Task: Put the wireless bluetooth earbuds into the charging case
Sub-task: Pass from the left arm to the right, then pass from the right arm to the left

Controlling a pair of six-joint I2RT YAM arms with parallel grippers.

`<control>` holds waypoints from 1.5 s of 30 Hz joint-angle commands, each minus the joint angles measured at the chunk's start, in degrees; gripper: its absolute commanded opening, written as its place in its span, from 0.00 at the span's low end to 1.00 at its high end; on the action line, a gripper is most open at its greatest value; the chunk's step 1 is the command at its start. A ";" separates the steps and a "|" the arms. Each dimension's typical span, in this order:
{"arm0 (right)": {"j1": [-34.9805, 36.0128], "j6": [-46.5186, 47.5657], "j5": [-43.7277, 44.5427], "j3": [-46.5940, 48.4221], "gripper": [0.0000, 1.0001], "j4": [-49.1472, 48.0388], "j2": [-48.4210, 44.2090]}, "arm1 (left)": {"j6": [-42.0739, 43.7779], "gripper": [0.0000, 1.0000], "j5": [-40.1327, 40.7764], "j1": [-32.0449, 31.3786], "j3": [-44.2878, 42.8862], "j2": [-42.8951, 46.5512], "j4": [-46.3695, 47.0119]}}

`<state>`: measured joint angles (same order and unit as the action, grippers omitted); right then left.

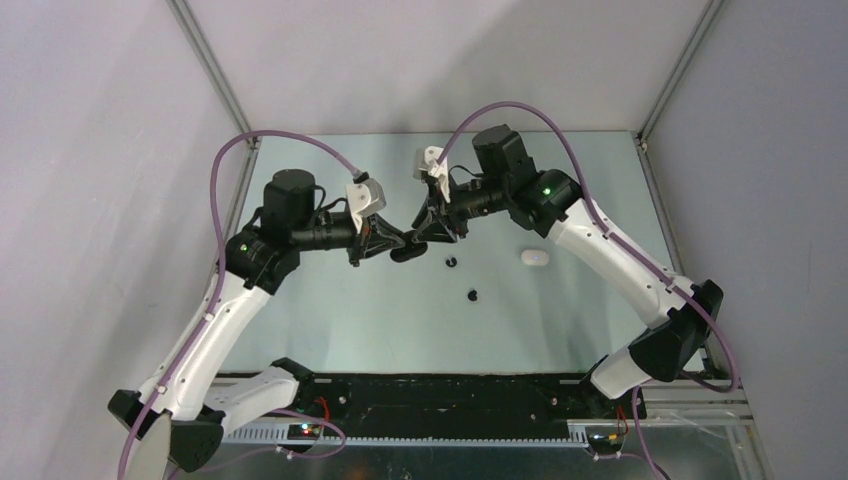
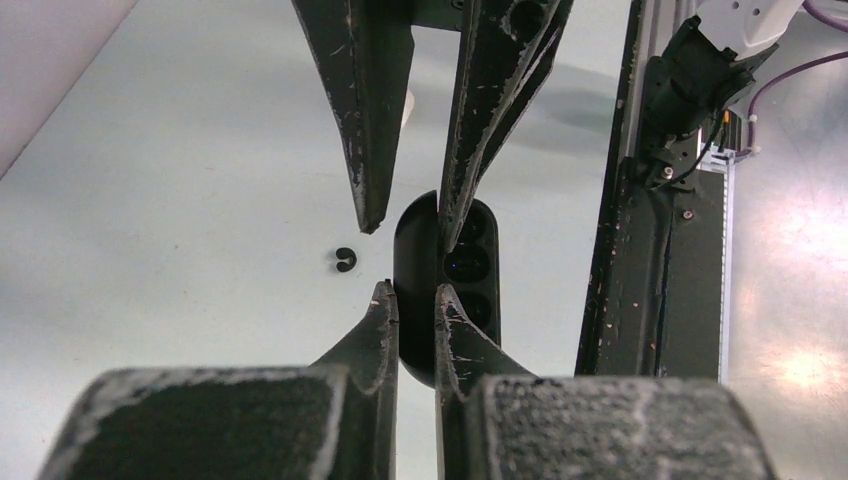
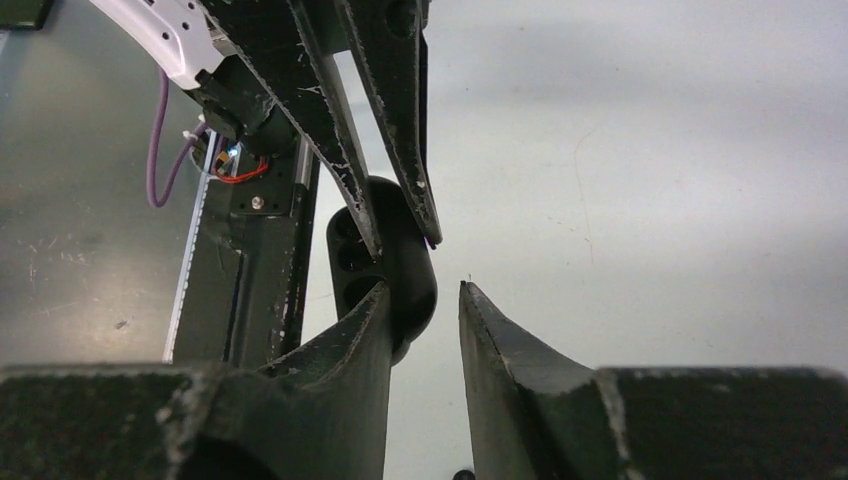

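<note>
The charging case (image 1: 408,252), glossy black and oval, is held well above the table between both grippers. In the left wrist view it is open (image 2: 470,262), its dark sockets showing. My left gripper (image 2: 412,292) is shut on its near edge. My right gripper (image 3: 422,290) is open; its left finger lies against the case (image 3: 400,255) and its right finger stands clear. In the left wrist view one right fingertip (image 2: 452,232) touches the socket face. Two black earbuds (image 1: 451,263) (image 1: 472,295) lie on the table; one shows in the left wrist view (image 2: 345,258). No white earbuds are in view.
A white oval case (image 1: 535,257) lies on the table to the right of the grippers. The black rail (image 1: 450,395) with both arm bases runs along the near edge. Enclosure walls stand on the left, right and back.
</note>
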<state>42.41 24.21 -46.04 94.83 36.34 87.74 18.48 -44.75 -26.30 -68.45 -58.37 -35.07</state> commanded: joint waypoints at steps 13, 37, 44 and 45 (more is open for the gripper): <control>2.17 6.08 5.17 -0.98 0.00 -1.51 -2.11 | -7.33 0.35 1.17 -0.56 -5.23 -0.41 1.04; 6.16 14.46 12.52 -2.83 0.00 -1.70 -4.71 | -11.44 0.29 -5.26 2.11 -10.63 -8.56 -11.88; 6.16 14.47 12.98 -3.49 0.00 -1.75 -5.16 | -10.51 0.20 -6.00 2.16 -10.42 -8.82 -12.45; 6.18 14.47 13.03 -3.55 0.00 -1.83 -5.19 | -10.45 0.19 -6.02 2.19 -10.40 -8.89 -12.51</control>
<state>48.31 37.78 -34.00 91.57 36.14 84.79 7.14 -48.21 -24.32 -77.03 -67.26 -47.05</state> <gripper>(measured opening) 0.036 0.251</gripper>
